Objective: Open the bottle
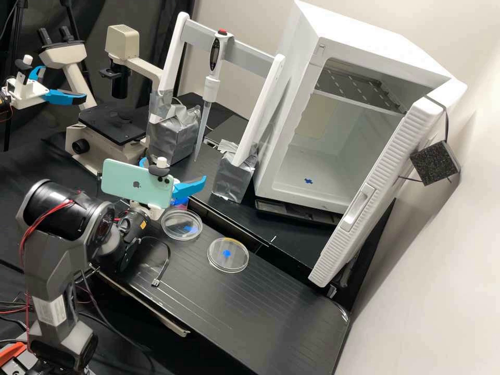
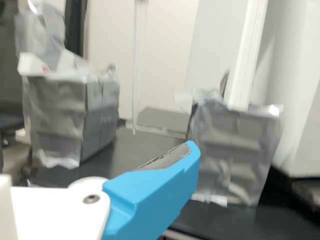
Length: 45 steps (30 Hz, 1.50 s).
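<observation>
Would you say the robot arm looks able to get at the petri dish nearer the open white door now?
Probably yes: that petri dish lies on the bench near the robot arm, the other petri dish sits apart, and the white door stands to one side.

I count two clear dishes [image 1: 228, 264] near the tabletop's far edge, towards its left end. Beyond that edge I have two silver-wrapped blocks [image 2: 231, 162], two white posts [image 1: 264, 107] and one pipette [image 1: 211, 83]. I also see one microscope [image 1: 112, 124], one phone [image 1: 125, 181], one white cabinet [image 1: 285, 114] and three blue marks [image 1: 308, 181], one inside the cabinet.
</observation>
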Each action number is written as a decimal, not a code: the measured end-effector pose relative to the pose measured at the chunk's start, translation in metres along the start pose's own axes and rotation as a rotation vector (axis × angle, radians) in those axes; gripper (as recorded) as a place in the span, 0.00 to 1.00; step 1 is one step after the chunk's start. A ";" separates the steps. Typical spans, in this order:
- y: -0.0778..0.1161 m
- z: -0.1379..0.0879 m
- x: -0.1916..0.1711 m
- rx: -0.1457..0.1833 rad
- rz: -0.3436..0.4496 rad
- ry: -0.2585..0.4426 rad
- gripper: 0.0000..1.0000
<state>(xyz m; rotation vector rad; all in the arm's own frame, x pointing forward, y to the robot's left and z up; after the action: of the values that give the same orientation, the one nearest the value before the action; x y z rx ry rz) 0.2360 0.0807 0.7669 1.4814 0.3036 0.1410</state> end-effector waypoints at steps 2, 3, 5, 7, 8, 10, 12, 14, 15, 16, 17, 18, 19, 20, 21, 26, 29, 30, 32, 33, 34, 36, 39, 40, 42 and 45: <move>-0.003 0.004 0.001 0.002 -0.009 -0.020 1.00; -0.004 0.005 0.001 0.002 -0.012 -0.025 1.00; -0.006 0.006 0.002 0.002 -0.019 -0.031 1.00; -0.007 0.007 0.003 0.002 -0.023 -0.034 0.00; -0.007 0.007 0.003 0.002 -0.024 -0.035 0.00; -0.007 0.007 0.003 0.002 -0.024 -0.035 0.00; -0.007 0.007 0.003 0.002 -0.024 -0.035 0.00; -0.007 0.007 0.003 0.002 -0.024 -0.035 0.00; -0.007 0.007 0.003 0.002 -0.024 -0.035 0.00; -0.007 0.007 0.003 0.002 -0.024 -0.035 0.00; -0.007 0.007 0.003 0.002 -0.024 -0.035 0.00; -0.007 0.007 0.003 0.002 -0.024 -0.035 0.00; -0.007 0.007 0.003 0.002 -0.024 -0.035 0.00; -0.007 0.007 0.003 0.002 -0.024 -0.035 0.00; -0.007 0.007 0.003 0.002 -0.024 -0.035 0.00; -0.009 0.008 0.005 0.002 -0.027 -0.039 0.00; -0.009 0.008 0.005 0.002 -0.027 -0.039 0.00; -0.009 0.008 0.005 0.002 -0.027 -0.039 0.00; -0.009 0.008 0.005 0.002 -0.027 -0.039 0.00; -0.009 0.008 0.005 0.002 -0.027 -0.039 0.00; -0.009 0.009 0.005 0.002 -0.028 -0.040 0.00; -0.010 0.009 0.005 0.001 -0.031 -0.042 0.00; -0.010 0.010 0.005 0.001 -0.034 -0.045 0.00; -0.010 0.010 0.005 0.001 -0.034 -0.045 0.00; -0.010 0.010 0.005 0.001 -0.033 -0.043 0.00; -0.010 0.009 0.006 0.001 -0.030 -0.041 0.00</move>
<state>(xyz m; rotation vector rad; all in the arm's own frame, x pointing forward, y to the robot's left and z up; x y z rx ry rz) 0.2437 0.0728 0.7572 1.4779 0.2924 0.0865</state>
